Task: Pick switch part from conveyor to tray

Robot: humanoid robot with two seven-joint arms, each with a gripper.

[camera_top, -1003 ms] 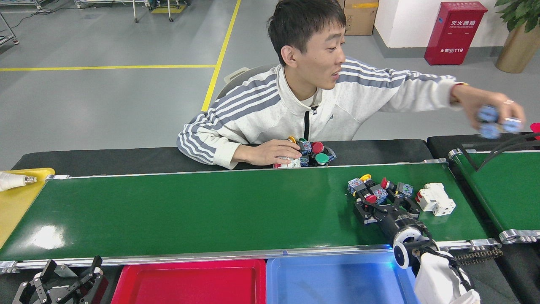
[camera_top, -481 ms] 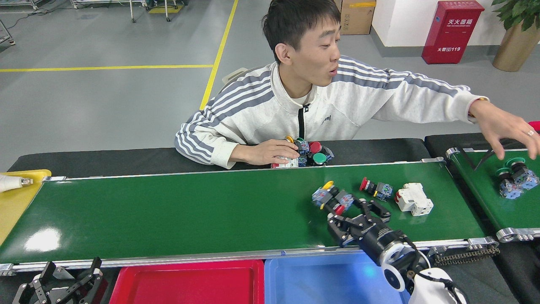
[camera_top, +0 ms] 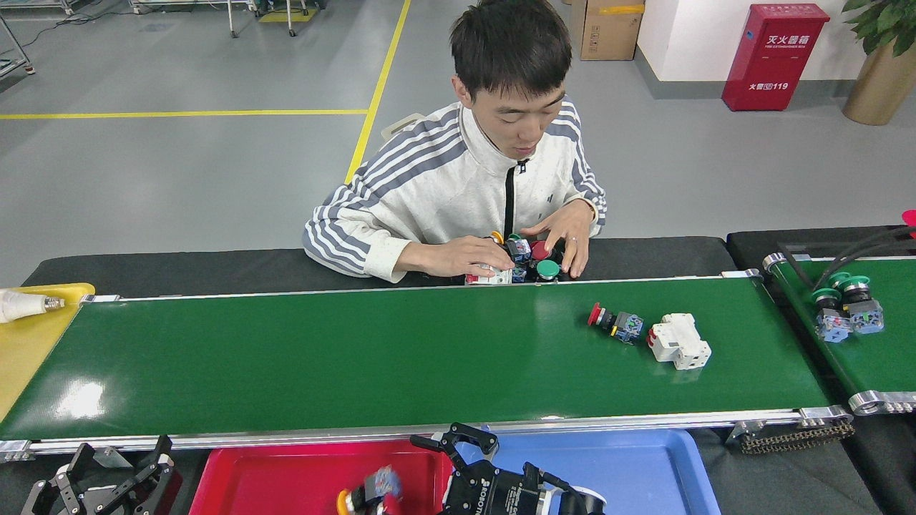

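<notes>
Grey workshop floor with yellow painted lines (camera_top: 372,93) fills the far background; a red cabinet (camera_top: 774,56) stands at far right beside a potted plant (camera_top: 876,61).

Head view. Long glossy dark green conveyor belt (camera_top: 358,357) with thin silver side rails runs left to right across the middle. On its right part lie a red-capped push-button switch part (camera_top: 615,323) and, just right of it, a white block-shaped switch part (camera_top: 680,342); the two are near each other, contact not clear. A shorter green belt (camera_top: 873,350) at far right carries two green-capped switch parts (camera_top: 844,307).

A person in a white jacket with grey stripes (camera_top: 458,193) sits at the far side of the belt, both hands (camera_top: 515,247) over a small heap of coloured switch parts (camera_top: 526,259) on the black surface behind the far rail.

Near edge: a red plastic tray (camera_top: 286,479) at left-centre and a blue plastic tray (camera_top: 630,472) just right of it, side by side. A blurred switch part with a yellow end and blue body (camera_top: 368,492) shows over the red tray's right portion, just left of the right gripper (camera_top: 447,458). That gripper sits over the seam between the trays, its black fingers (camera_top: 465,436) spread apart and holding nothing. The left gripper (camera_top: 114,476) rests at the near left corner, below the belt rail, fingers apart and empty.

A yellow surface (camera_top: 28,343) with a white item on it lies at the far left end of the belt.
</notes>
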